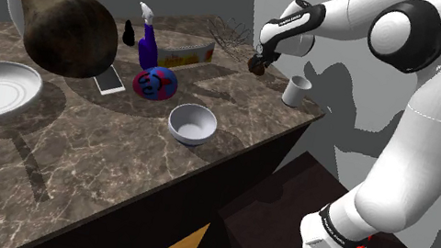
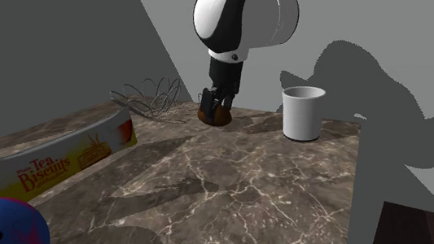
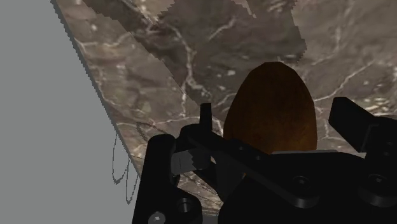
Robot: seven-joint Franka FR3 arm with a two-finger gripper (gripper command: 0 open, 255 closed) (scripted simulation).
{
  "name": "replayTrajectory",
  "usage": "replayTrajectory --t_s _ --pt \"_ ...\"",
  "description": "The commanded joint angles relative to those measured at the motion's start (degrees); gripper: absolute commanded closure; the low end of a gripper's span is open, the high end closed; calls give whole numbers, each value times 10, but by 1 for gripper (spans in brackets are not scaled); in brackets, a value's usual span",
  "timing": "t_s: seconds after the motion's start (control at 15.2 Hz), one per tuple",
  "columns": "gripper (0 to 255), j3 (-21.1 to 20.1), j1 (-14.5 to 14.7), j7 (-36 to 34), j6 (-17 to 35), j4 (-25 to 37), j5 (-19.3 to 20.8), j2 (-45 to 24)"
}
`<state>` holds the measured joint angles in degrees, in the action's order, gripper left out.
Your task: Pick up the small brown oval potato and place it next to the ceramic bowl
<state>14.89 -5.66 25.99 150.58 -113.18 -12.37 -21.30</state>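
Left of centre in the shoulder view sits the white bowl [image 1: 191, 125], the target, well apart from the action. Right of centre, near the far edge of the marble counter [image 1: 109, 164], the gripper [image 1: 262, 61] straddles the brown potato [image 2: 215, 116]; clamped on it or merely around it, I cannot tell. If that hold is loose, the smooth oval could slip out on the lift and roll. Further right the white cup [image 1: 297, 90] stands near, and a careless swing could clip it.
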Motion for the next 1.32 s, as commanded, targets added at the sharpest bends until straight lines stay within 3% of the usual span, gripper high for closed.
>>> replayTrajectory --t_s 0.0,0.07,0.13,0.73,1.25 --pt "0 0 0 0 0 0 0 0" --pt "0 0 0 0 0 0 0 0" --pt "255 0 0 0 0 0 0 0" --pt "255 0 0 0 0 0 0 0" --pt "255 12 9 -17 -50 15 22 37"
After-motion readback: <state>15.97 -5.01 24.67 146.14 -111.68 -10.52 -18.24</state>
